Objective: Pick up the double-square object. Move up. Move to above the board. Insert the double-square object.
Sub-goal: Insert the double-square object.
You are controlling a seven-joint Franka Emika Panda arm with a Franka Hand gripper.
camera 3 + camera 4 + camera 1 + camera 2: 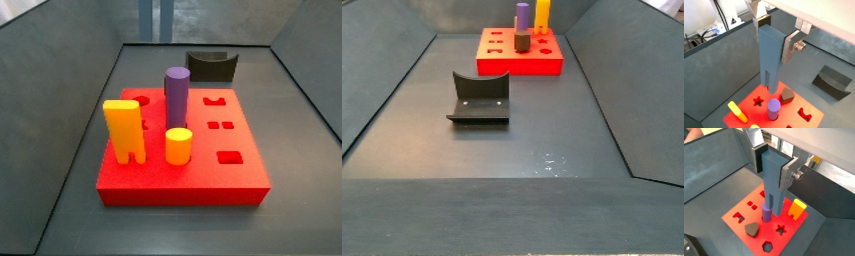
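Double-square object point(770, 55), a tall slim matte grey-blue block with two square legs at its lower end, hangs upright in the hand point(773, 36), whose flat silver fingers point(791, 44) are closed on its upper part. In both wrist views it is raised well above the board point(743, 217), a flat matte red block with shaped holes. By my judgement the carry over the board is under way; next, its legs need lining up with the paired square holes point(222, 125) before lowering. Left to right in a side view stand an orange two-legged block point(123, 130), a purple cylinder point(175, 90) and a short yellow cylinder point(179, 146).
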